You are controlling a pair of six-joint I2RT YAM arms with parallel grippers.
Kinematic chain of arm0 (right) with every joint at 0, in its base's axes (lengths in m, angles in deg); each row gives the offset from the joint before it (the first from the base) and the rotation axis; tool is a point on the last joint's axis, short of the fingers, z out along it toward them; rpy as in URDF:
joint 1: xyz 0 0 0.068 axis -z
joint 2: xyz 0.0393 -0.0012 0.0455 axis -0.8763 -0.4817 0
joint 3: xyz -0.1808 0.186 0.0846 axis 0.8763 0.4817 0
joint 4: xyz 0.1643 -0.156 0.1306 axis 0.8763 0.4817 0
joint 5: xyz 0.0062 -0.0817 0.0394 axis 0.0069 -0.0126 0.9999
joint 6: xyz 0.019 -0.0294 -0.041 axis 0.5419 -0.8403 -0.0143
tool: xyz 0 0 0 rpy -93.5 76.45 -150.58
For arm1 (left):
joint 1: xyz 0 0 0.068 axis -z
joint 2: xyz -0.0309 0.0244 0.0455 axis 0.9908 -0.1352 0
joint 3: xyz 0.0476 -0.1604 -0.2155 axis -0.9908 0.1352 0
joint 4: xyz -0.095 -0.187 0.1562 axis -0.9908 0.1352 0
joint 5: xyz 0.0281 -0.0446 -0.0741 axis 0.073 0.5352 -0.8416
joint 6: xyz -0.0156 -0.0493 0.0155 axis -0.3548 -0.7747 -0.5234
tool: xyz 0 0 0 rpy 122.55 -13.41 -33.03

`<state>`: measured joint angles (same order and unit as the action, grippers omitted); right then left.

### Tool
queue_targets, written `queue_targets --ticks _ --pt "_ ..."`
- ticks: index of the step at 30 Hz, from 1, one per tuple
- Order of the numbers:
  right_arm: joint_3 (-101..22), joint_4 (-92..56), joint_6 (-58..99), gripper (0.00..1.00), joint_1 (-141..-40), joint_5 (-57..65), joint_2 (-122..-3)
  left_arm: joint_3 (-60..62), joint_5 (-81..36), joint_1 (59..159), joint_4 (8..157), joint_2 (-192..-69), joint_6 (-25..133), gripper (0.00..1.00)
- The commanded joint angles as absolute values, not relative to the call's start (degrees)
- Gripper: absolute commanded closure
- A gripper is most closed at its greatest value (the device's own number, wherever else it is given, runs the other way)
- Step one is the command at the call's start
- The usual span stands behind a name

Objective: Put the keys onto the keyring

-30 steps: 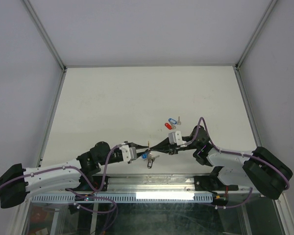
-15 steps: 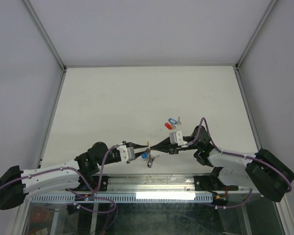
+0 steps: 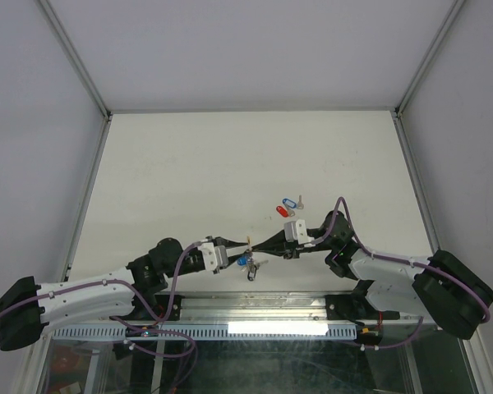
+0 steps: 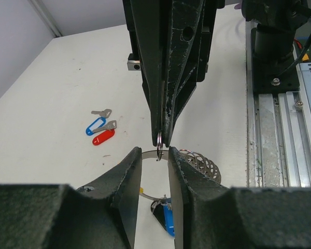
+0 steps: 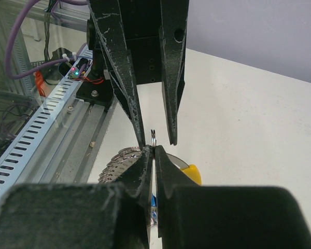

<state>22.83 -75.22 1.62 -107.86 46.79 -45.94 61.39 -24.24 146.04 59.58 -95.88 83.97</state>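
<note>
While the white table [image 3: 189,164] lay beneath them, the left gripper [image 4: 154,154], fingers apart, faced the right gripper [image 5: 153,149] tip to tip above its near edge. The keyring [image 4: 199,160] hung just below the tips, a blue-tagged key [image 4: 168,219] beneath it; two loose keys [image 3: 286,207] lay beyond. The right gripper was pinched closed on a small silver loop [image 4: 159,140].

We're looking at a robotics lab test cell: a bare white tabletop [image 3: 189,164] boxed in by plain panels on aluminium frame posts [image 3: 74,57], with a metal mounting rail [image 3: 255,308], slotted cable duct [image 3: 107,332] and looping purple cables [image 3: 174,279] along the near edge.
</note>
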Motion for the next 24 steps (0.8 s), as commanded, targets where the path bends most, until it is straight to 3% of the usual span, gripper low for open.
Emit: queue_targets --ticks 1,13,24 --pt "20.66 -77.73 0.93 0.97 -108.13 46.43 -44.57 61.63 -22.30 146.57 57.35 -95.18 83.05 0.74" --pt "20.38 -77.53 0.84 0.97 -108.12 46.56 -44.92 61.06 -22.07 146.57 57.63 -97.34 82.90 0.81" --pt "20.02 -76.92 0.19 0.97 -108.46 46.83 -45.96 59.04 -20.66 146.48 59.05 -97.26 83.99 0.99"
